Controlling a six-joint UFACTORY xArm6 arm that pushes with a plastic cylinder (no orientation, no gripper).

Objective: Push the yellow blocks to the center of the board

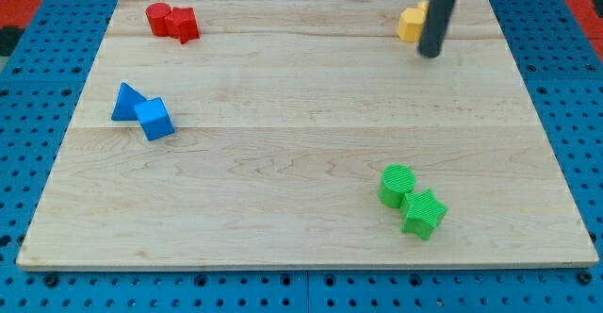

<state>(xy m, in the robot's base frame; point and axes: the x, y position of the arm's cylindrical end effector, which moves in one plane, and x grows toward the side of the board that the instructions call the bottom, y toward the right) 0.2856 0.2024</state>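
A yellow block (411, 23) sits near the board's top right, partly hidden behind the dark rod, but its shape is hexagonal. A second yellow block can be made out just behind it. My tip (431, 53) rests on the board just to the right of and below the yellow block, close to it or touching it. The wooden board (311, 134) fills most of the view.
A red cylinder (157, 17) and a red block (183, 24) lie together at the top left. A blue triangle (126, 102) and a blue cube (154, 119) touch at the left. A green cylinder (397, 184) and a green star (423, 212) touch at the bottom right.
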